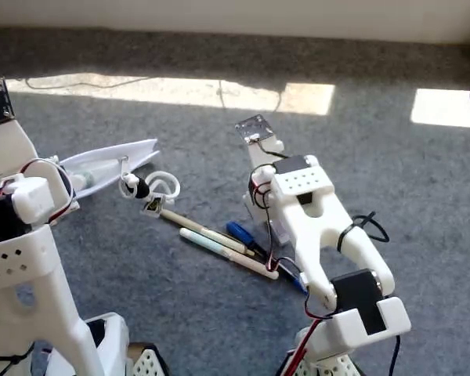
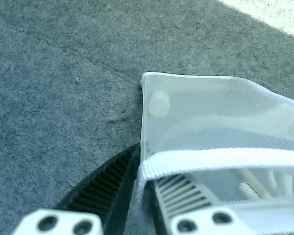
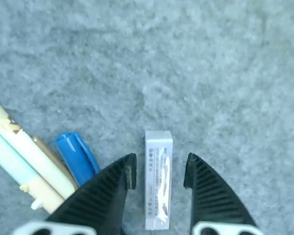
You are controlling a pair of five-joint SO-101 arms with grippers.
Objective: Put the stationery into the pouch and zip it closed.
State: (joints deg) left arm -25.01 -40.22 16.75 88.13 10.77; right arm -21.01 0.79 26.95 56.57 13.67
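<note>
The white mesh pouch (image 1: pixel 110 166) is held tilted over the grey carpet at the left, and my left gripper (image 2: pixel 143 172) is shut on its woven rim (image 2: pixel 220 159). Through the mesh, pale items show inside the pouch (image 2: pixel 210 122). Two cream pens (image 1: pixel 219 243) and a blue pen (image 1: pixel 241 233) lie side by side in the middle. My right gripper (image 3: pixel 160 166) is open, low over the carpet, with a small white eraser (image 3: pixel 158 188) between its fingers. The blue pen (image 3: pixel 78 159) and the cream pens (image 3: pixel 24 156) lie just beside that gripper.
A white loop with a black piece (image 1: pixel 153 188) lies next to the pouch's mouth, near the pens' ends. The right arm (image 1: pixel 321 227) hangs over the pens' other ends. Sunlit patches (image 1: pixel 180 90) cross the carpet at the back.
</note>
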